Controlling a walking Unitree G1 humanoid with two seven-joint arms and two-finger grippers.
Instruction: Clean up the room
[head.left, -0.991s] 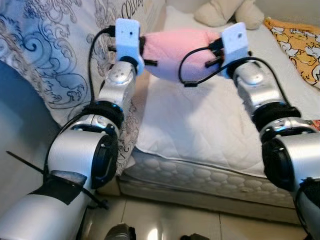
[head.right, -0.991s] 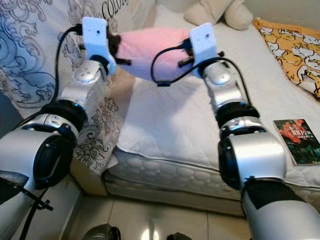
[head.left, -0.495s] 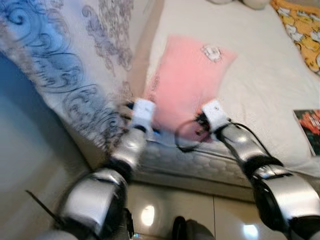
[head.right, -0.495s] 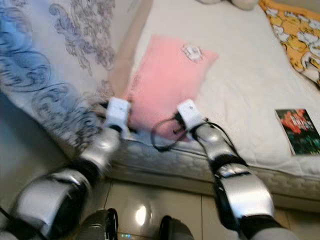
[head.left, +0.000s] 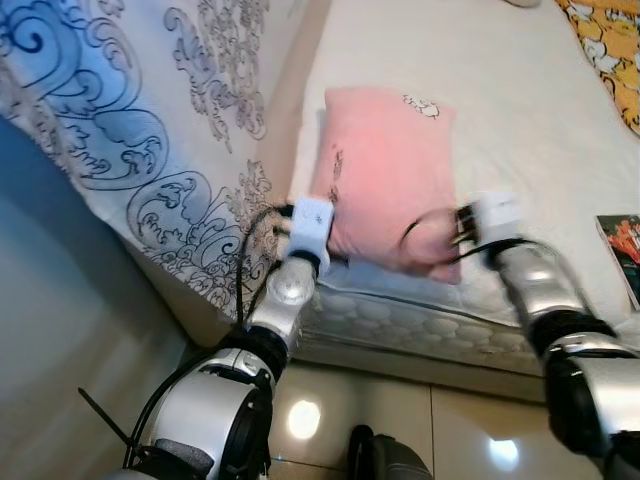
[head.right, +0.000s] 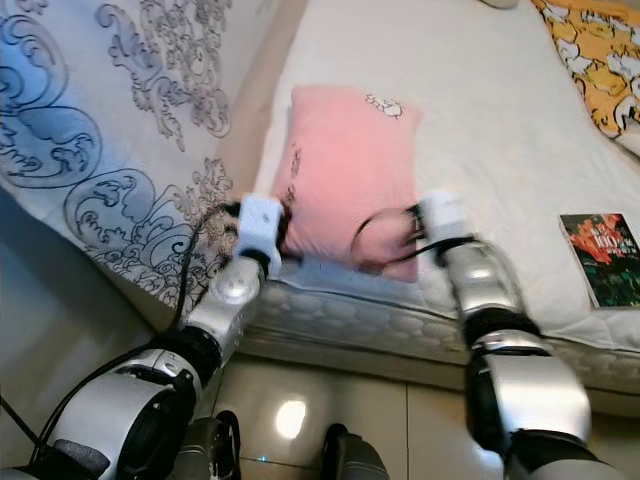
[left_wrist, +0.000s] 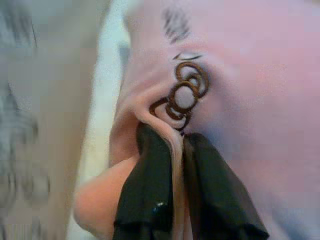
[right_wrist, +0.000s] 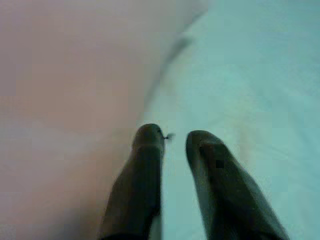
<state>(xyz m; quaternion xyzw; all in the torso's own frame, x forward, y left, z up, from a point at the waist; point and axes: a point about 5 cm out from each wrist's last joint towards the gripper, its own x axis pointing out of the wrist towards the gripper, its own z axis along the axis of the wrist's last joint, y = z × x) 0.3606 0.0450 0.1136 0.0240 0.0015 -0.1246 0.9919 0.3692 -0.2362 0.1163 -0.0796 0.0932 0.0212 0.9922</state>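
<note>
Pillow (head.left: 385, 165), pink, lies flat on the white bed (head.left: 500, 120) near its front edge, so that part of the tidying looks largely done. The left gripper (left_wrist: 175, 150) pinches a fold at the pillow's near corner between closed fingers, not yet released. The right gripper (right_wrist: 172, 137) sits beside the pillow's other near corner with fingers slightly parted, gripping nothing. A book (head.right: 598, 258) and a yellow blanket (head.right: 590, 50) on the bed may be left to sort
</note>
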